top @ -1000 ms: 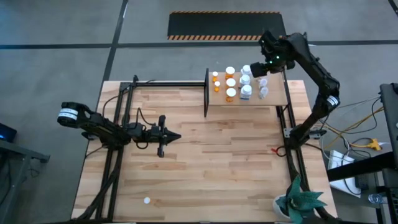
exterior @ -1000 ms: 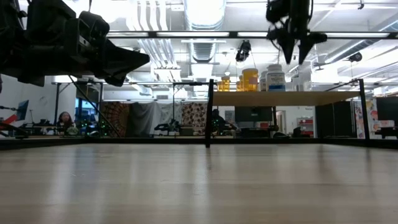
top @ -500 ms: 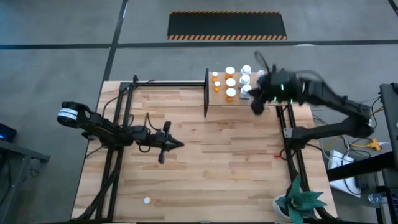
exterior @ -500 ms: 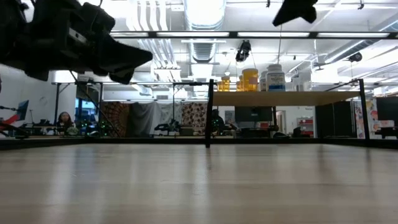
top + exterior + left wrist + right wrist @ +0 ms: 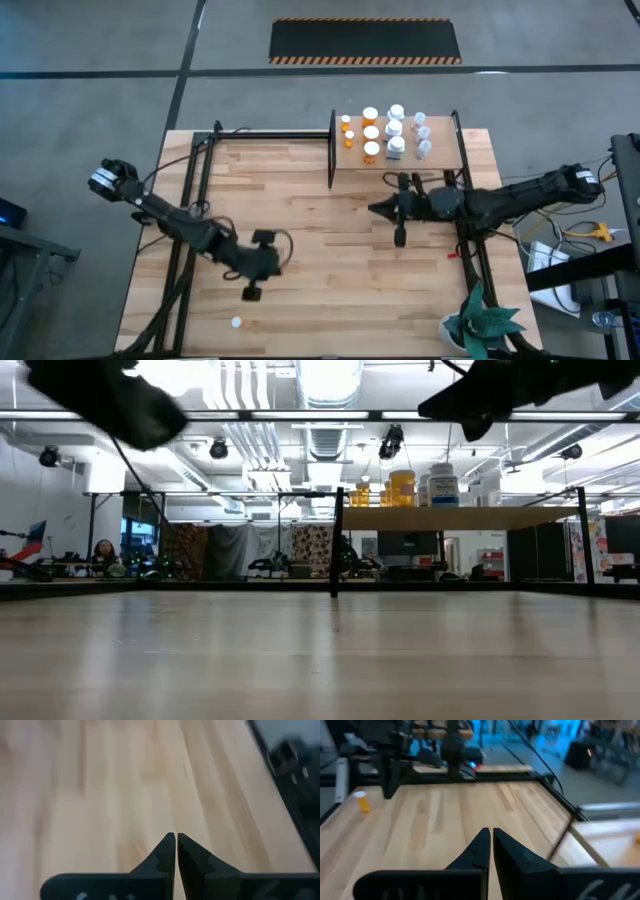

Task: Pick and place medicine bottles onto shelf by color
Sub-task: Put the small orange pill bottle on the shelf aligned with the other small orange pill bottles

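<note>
The shelf stands at the table's far right and carries the medicine bottles: orange ones on its left part, white ones to their right. The low view shows them standing upright on the shelf board. One more bottle, orange with a white cap, stands alone near the table's front edge. My right gripper hangs shut and nearly level over the table just in front of the shelf, pointing left. My left gripper is shut, slanting down over the table's left middle; its fingers hold nothing.
Black metal frames run along the table's left side and right side. A green plant sits at the near right corner. A black post marks the shelf's left end. Bare planks lie between the two arms.
My right gripper has left the bottles on the shelf, come down and toward the table's near and left side, turned from pointing down to nearly level, and shut empty. My left gripper has swung toward the near edge and sunk a little, staying shut.
</note>
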`<control>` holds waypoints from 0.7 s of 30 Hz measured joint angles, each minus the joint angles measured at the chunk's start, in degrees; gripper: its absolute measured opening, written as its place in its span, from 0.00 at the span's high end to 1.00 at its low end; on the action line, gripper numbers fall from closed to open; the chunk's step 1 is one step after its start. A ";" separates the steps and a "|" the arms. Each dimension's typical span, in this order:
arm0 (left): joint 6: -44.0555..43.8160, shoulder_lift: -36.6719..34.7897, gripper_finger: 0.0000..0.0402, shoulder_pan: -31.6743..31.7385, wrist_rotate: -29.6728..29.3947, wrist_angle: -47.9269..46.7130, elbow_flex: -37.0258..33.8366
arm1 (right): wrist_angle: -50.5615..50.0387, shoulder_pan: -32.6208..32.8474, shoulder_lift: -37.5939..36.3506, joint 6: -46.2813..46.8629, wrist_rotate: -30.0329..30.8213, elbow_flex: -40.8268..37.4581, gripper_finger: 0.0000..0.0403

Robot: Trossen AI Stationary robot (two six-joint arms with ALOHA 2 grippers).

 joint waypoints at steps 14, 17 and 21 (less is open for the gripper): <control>-49.35 18.45 0.73 -18.73 11.31 -38.49 27.44 | 21.88 6.54 6.13 -0.77 0.00 -11.12 0.97; -56.13 21.17 0.63 -20.65 11.80 -39.51 30.91 | 23.41 7.37 6.33 -2.25 -0.11 -11.35 0.97; -62.08 23.14 0.53 -22.68 8.40 -39.74 32.25 | 23.32 8.15 5.88 -2.65 -0.34 -11.60 0.97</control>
